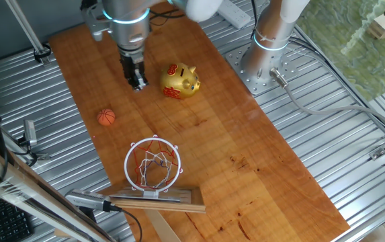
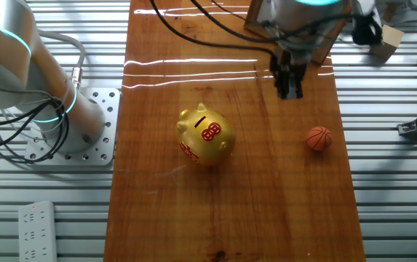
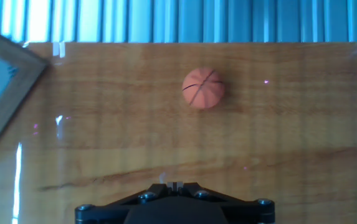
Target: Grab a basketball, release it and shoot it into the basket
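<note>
We list a black two-finger gripper (image 1: pixel 139 83) in the upper centre of one fixed view, above the board, fingers close together and holding nothing. A tiny orange basketball with dark seams (image 1: pixel 106 117) lies left of centre on the long reddish wooden board (image 1: pixel 246 141), apart from the gripper. A miniature hoop with white ring and red-and-white net (image 1: pixel 153 163) stands lower centre. A golden piggy bank (image 1: pixel 181 81) sits just right of the gripper.

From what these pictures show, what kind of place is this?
Probably a robot lab test bench: a wooden board lies on a ribbed metal table, the arm's base is bolted beside it, and toy props, a basketball and hoop, sit on top.
</note>
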You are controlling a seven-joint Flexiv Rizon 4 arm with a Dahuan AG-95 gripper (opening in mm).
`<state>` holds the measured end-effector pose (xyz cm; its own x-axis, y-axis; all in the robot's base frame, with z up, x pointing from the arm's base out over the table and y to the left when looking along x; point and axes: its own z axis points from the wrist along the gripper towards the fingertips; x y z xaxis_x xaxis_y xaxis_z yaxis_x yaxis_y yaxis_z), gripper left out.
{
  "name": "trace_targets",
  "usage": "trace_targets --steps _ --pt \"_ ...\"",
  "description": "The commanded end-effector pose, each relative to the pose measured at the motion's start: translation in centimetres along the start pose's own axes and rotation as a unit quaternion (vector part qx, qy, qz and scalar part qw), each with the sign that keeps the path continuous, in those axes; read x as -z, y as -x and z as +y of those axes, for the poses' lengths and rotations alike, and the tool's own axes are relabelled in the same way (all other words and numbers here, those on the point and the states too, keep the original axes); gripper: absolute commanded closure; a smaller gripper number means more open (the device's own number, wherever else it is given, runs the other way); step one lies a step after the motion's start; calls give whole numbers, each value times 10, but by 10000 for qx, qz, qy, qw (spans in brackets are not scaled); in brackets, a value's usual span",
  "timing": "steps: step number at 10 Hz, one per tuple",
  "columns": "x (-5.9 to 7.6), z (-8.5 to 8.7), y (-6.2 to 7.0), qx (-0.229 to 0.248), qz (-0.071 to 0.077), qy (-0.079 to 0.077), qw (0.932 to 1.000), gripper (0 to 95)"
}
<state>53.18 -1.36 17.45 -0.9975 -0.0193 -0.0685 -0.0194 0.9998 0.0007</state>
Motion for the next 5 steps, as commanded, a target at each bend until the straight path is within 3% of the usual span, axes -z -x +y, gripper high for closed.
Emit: trace_targets --steps 1,3,5 --pt "-7 -5 6 1 12 -4 10000 950" --pt "-22 -9 20 -37 -44 -12 10000 950" --pt "-23 -12 35 -35 8 -9 10000 950"
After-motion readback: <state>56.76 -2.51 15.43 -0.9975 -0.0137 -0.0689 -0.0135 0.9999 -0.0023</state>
